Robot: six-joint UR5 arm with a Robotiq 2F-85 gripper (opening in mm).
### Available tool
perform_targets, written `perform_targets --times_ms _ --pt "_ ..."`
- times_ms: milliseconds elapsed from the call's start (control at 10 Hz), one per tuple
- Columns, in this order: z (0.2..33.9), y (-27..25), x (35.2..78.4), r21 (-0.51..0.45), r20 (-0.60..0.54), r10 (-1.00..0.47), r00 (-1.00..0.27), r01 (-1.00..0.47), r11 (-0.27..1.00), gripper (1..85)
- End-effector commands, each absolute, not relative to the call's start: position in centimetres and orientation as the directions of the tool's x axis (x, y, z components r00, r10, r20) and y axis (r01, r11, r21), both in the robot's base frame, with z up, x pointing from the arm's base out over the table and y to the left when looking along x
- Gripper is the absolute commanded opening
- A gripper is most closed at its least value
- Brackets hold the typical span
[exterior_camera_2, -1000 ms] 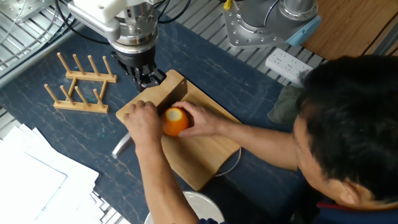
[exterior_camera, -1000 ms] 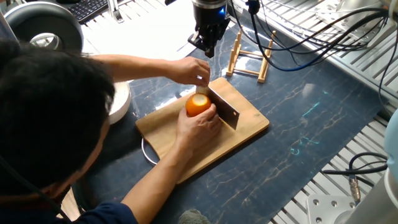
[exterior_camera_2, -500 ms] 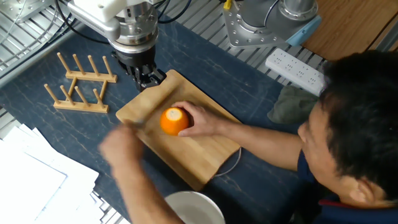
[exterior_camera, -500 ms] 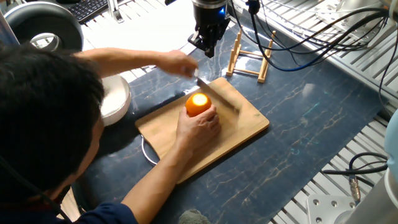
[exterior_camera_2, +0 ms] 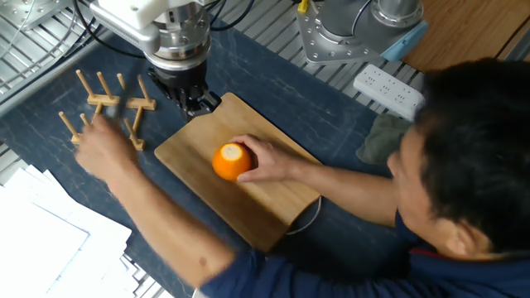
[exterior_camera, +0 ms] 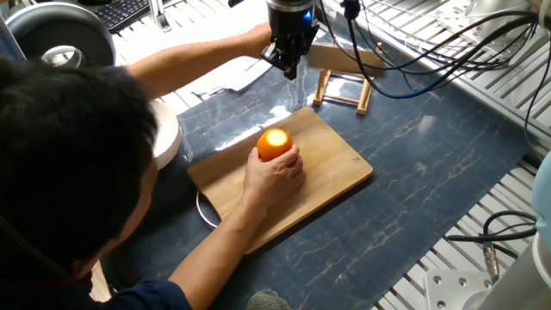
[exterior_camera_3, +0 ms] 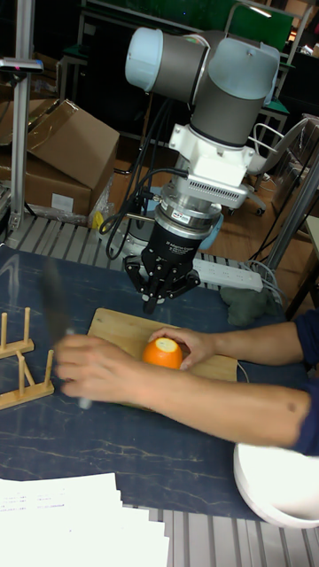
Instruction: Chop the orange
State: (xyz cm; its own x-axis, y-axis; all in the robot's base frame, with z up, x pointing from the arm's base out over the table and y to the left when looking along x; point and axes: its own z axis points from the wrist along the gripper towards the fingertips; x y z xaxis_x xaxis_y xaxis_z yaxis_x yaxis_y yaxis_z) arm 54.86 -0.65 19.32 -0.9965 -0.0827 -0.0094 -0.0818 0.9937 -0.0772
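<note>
The orange [exterior_camera: 275,142] stands with its pale cut top up on the wooden cutting board [exterior_camera: 331,168], and a person's hand cups it from the near side. It also shows in the other fixed view, orange [exterior_camera_2: 231,160], and in the tall view, orange [exterior_camera_3: 162,352]. My gripper [exterior_camera: 288,62] hangs above the board's far edge, apart from the fruit, fingers drawn together with nothing between them; gripper [exterior_camera_2: 197,103], gripper [exterior_camera_3: 161,299]. The person's other hand carries a blurred knife [exterior_camera_3: 51,297] over by the wooden rack [exterior_camera_2: 112,106].
A white bowl [exterior_camera_3: 275,483] sits at the board's side nearest the person. Papers [exterior_camera_2: 41,240] lie at the table edge. A power strip [exterior_camera_2: 389,87] and cables [exterior_camera: 413,60] run behind. The person's arms cross the board.
The person's hand with the knife has left the orange and swung away toward the wooden rack. The orange, the holding hand and my gripper have stayed put.
</note>
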Motion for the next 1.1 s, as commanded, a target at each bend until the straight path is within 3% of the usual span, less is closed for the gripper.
perform_targets --times_ms 0,1000 --pt "19.43 -0.48 54.85 -0.066 -0.01 -0.083 -0.996 -0.082 0.994 1.3" --pt "19.52 -1.01 54.76 -0.075 -0.006 -0.09 -0.996 -0.09 0.993 1.3"
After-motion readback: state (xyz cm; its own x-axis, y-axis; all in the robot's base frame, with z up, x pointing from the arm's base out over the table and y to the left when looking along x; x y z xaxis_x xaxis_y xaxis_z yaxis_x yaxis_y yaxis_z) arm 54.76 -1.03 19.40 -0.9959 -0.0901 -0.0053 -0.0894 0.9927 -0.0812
